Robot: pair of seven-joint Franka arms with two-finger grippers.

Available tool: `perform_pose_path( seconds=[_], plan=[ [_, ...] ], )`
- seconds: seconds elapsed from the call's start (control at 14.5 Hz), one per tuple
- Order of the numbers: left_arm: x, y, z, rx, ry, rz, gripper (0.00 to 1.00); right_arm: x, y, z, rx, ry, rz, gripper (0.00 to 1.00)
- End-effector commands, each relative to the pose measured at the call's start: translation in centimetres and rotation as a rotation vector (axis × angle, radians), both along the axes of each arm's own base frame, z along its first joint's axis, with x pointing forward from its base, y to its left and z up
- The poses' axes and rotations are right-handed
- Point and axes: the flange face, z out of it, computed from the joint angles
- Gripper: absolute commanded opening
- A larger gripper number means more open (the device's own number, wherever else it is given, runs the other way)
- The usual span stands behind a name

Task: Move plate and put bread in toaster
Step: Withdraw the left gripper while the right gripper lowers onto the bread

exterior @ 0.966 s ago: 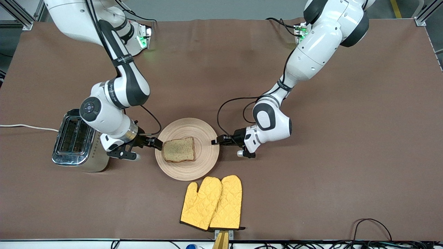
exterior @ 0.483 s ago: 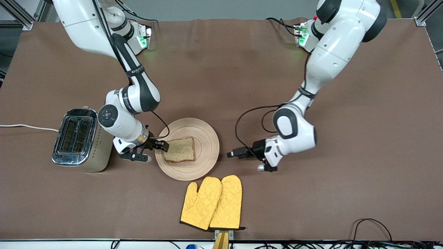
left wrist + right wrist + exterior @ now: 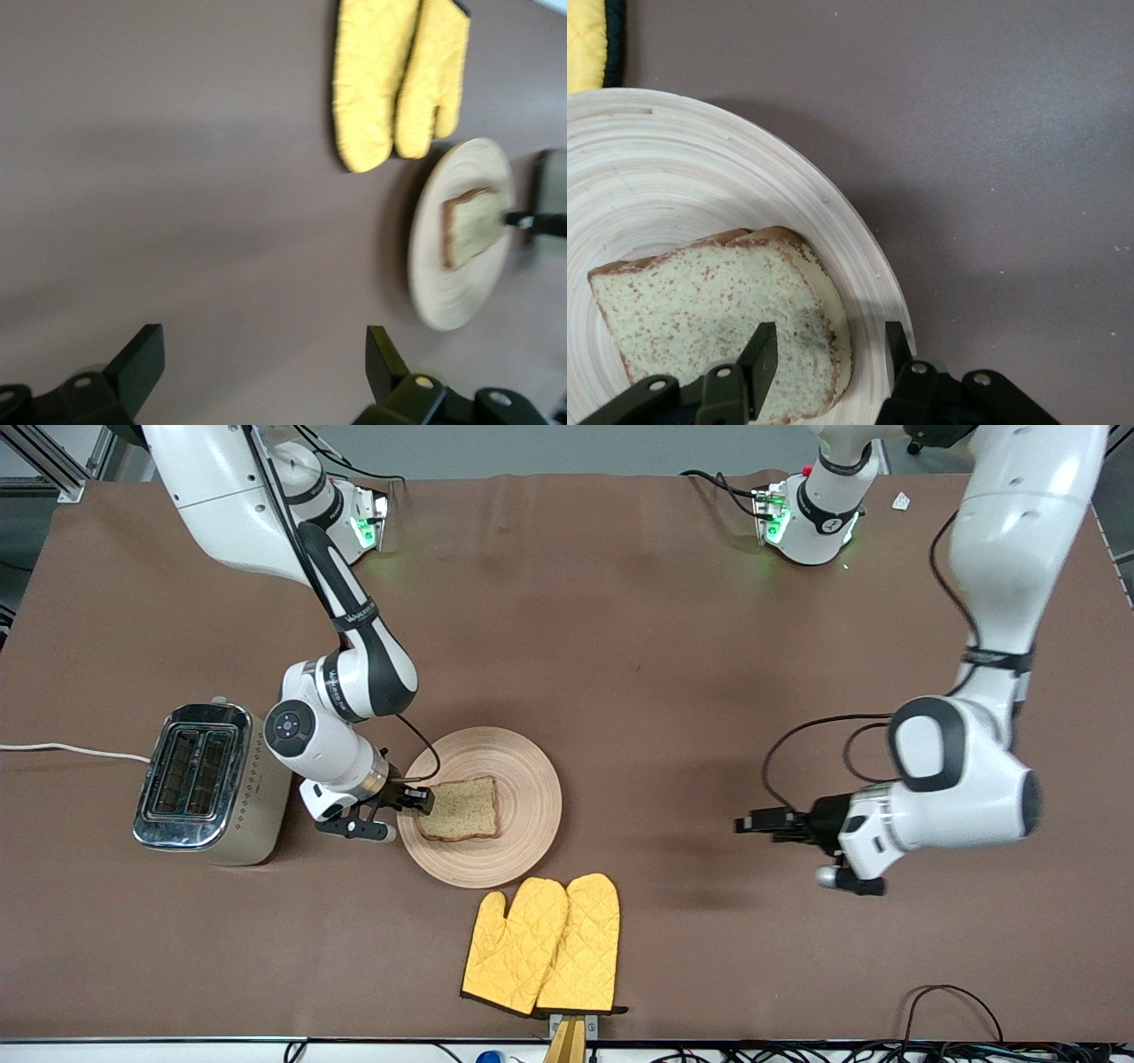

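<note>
The round, light beige wooden plate [image 3: 479,807] with ring grooves lies on the brown bench [image 3: 620,646], between the boxy chrome-topped toaster [image 3: 205,783] and the pair of yellow quilted oven mitts [image 3: 542,943]. The squarish speckled tan slice of bread [image 3: 458,808] rests on it.

The right pincer [image 3: 418,799] sits at the bread's edge nearest the toaster, its fingers [image 3: 760,356] part-open, straddling the crust but not visibly clamped. The left pincer [image 3: 753,823] rises wide open and empty over bare bench toward the left arm's end, pulling away from the plate.

The plate looks placed; the bread pickup is in hand. Next comes a firm pinch, a lift, then turning the slice upright over a toaster slot.
</note>
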Motion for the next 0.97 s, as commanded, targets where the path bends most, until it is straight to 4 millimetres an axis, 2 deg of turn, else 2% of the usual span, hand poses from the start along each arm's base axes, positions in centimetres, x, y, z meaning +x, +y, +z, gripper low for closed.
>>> perform_pose_path(
  seconds=[0.0, 0.28, 0.34, 0.55, 0.76, 0.83, 0.9],
  plan=[
    [-1.7, 1.8, 7.1, 0.157, -0.053, -0.086, 1.00, -0.4, 1.0, 0.0, 0.003, 0.007, -0.025, 0.54],
    [-5.6, 3.6, 19.0, 0.420, -0.161, -0.177, 1.00, -0.6, 1.1, -0.8, -0.002, 0.016, -0.025, 0.49],
    [-7.0, 3.8, 20.9, 0.437, -0.144, -0.172, 1.00, -0.6, 1.1, -1.0, -0.003, 0.017, -0.025, 0.47],
    [-9.4, 6.1, 24.9, 0.471, -0.124, -0.097, 1.00, -0.6, 1.1, -1.1, -0.002, 0.017, -0.027, 0.40],
    [-11.5, 5.4, 26.6, 0.502, -0.083, -0.004, 1.00, -0.5, 1.1, -1.1, -0.001, 0.008, -0.028, 0.27],
    [-12.3, 4.7, 26.9, 0.511, -0.084, -0.003, 1.00, -0.5, 1.1, -1.1, -0.001, 0.003, -0.029, 0.24],
    [-13.4, 3.7, 27.6, 0.539, -0.101, -0.017, 1.00, -0.6, 1.1, -1.3, -0.002, 0.006, -0.029, 0.17]
  ],
)
